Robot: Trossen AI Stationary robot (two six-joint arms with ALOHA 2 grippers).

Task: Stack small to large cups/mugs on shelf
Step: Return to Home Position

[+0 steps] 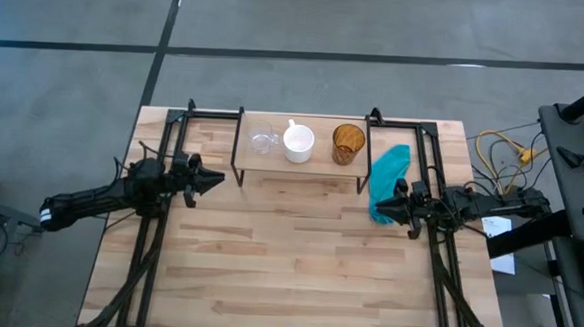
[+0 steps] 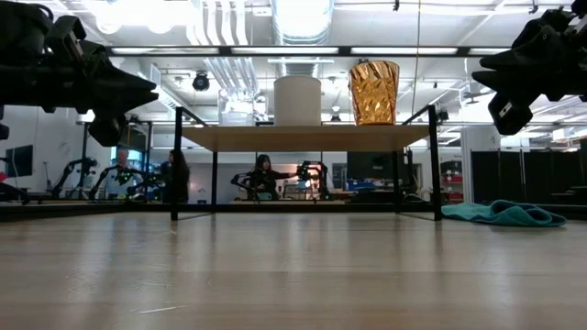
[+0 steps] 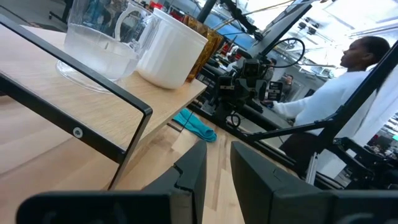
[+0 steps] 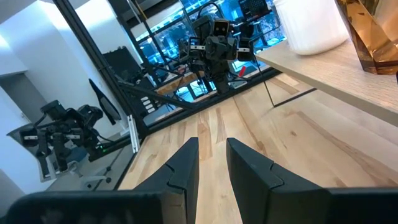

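the cups stand in a left-to-right row on the shelf, far centre of the worktop. left pincer is nearer the clear cup, slightly parted, empty; right pincer likewise.

Light-wood shelf bearing clear glass cup, white mug, amber tumbler, in a row.

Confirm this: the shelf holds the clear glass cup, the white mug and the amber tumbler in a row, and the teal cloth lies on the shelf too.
Wrong on the teal cloth: the high view shows it on the table beside the shelf, not on it. The clear glass cup, white mug and amber tumbler do stand in a row there.
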